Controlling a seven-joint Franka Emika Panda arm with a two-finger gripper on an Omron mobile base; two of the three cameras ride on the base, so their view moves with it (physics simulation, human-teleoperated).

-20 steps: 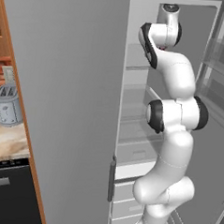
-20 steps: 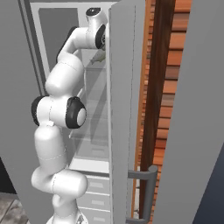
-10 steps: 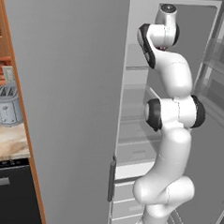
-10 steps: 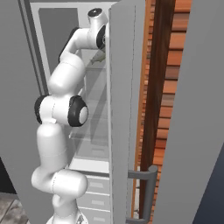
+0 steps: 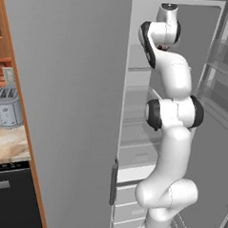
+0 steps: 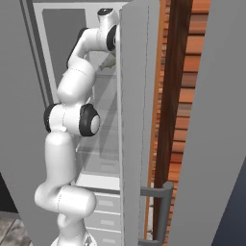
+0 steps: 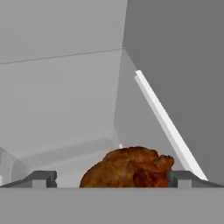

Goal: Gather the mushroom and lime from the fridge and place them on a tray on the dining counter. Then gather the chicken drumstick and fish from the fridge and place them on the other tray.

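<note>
Chicken drumstick [image 7: 127,168] seen in hand view as a reddish-brown glossy lump, lying on a white shelf inside the fridge [image 5: 78,109], close against the inner corner where back wall met side wall. Bone end not made out. Framed between the two dark fingertips [image 7: 41,178] of the end effector [image 7: 113,180], one tip on either side of the meat, apart from it; jaws spread wide, nothing pinched. White shelf rail [image 7: 164,122] ran diagonally along the fridge wall just beside and above the drumstick. In the base views, arm [image 5: 169,133] stretched upward, wrist reached into the upper compartment of the open fridge [image 6: 137,120]; glass shelves stacked below, white drawers [image 5: 127,202] at the bottom. Grey bar handle [image 6: 163,211] noted on the door edge in right base view. Off to the left, a counter [image 5: 6,143] with marbled top carrying a grey toaster [image 5: 9,107], dark oven front [image 5: 8,200] beneath it.
</note>
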